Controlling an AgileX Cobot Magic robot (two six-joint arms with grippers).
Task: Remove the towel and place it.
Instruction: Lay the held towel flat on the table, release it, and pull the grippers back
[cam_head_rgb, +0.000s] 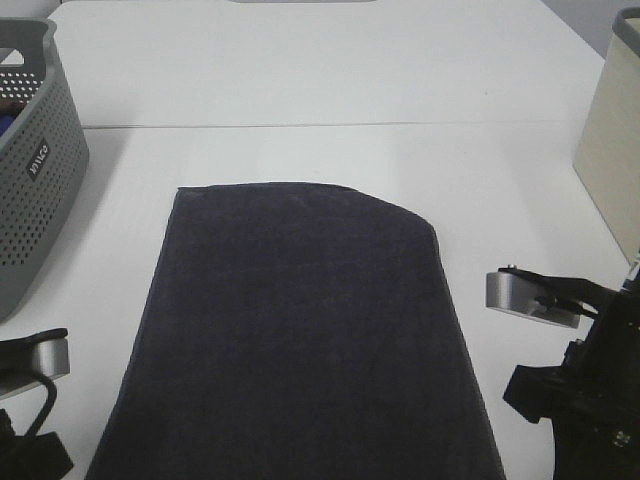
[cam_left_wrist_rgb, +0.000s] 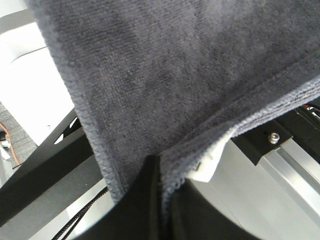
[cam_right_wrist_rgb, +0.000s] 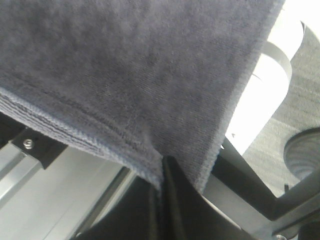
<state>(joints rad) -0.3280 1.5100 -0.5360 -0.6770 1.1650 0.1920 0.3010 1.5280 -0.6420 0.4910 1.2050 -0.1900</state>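
Two pinches, one per corner. My left gripper (cam_left_wrist_rgb: 159, 172) is clamped on the near hem of the towel (cam_head_rgb: 300, 330) close to its left corner. My right gripper (cam_right_wrist_rgb: 162, 167) is clamped on the same hem close to the right corner. In both, the fingers meet with only cloth between them.

Reason for the hold, as I judge it: gripping both near corners keeps the hem spread, so the cloth can be laid out as a sheet rather than a bunch.

The towel lies flat along the middle of the table (cam_head_rgb: 330, 80), with its near end running over the near edge to my jaws. Its far right corner looks slanted, possibly tucked under.

The surface is white and smooth, with a seam across the far part. A grey perforated basket (cam_head_rgb: 40, 170) stands far left, apart from the towel, and a beige box (cam_head_rgb: 610, 150) stands at the right edge. An aluminium rail (cam_left_wrist_rgb: 287, 170) and grey floor show below.
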